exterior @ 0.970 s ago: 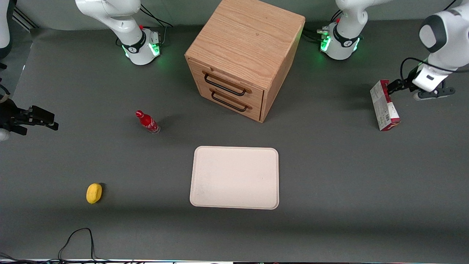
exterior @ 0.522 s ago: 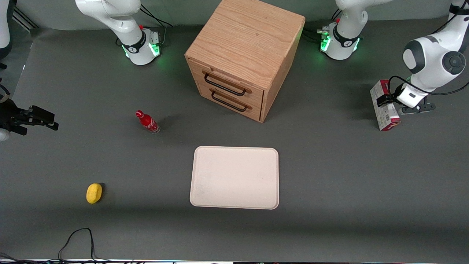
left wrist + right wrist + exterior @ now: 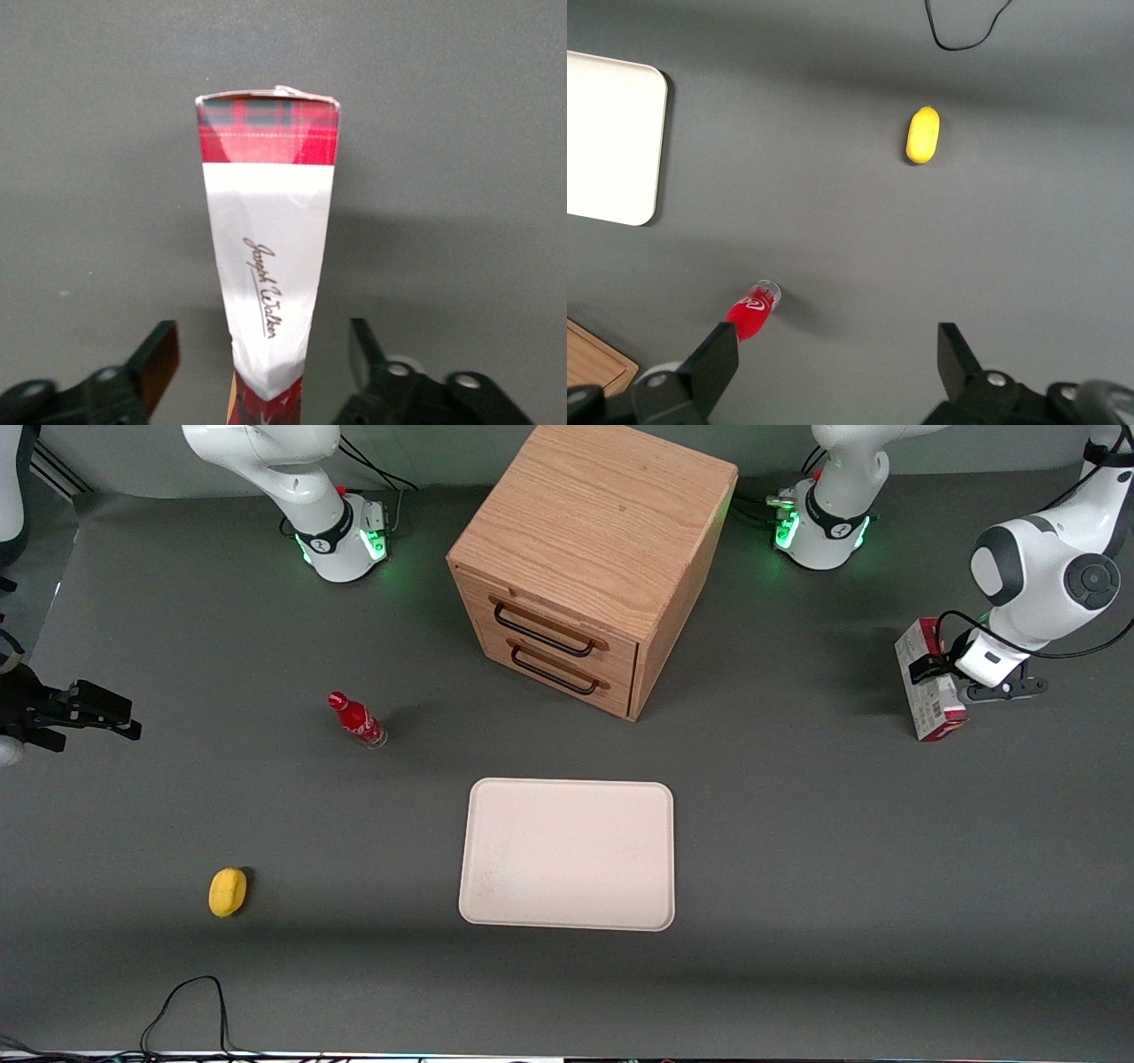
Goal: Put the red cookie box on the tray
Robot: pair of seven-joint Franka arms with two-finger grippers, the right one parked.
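Even, diffuse overhead light falls on the grey table (image 3: pixel 797 850), with a darker band of shade crossing it near the front camera. The wooden cabinet (image 3: pixel 594 558) casts a soft shadow toward the working arm's end. The cream tray (image 3: pixel 567 855) is bright, nearly washed out in the right wrist view. The red cookie box (image 3: pixel 268 239) shows mild glare on its white face; the gripper (image 3: pixel 264 376) straddling it looks soft-focused.
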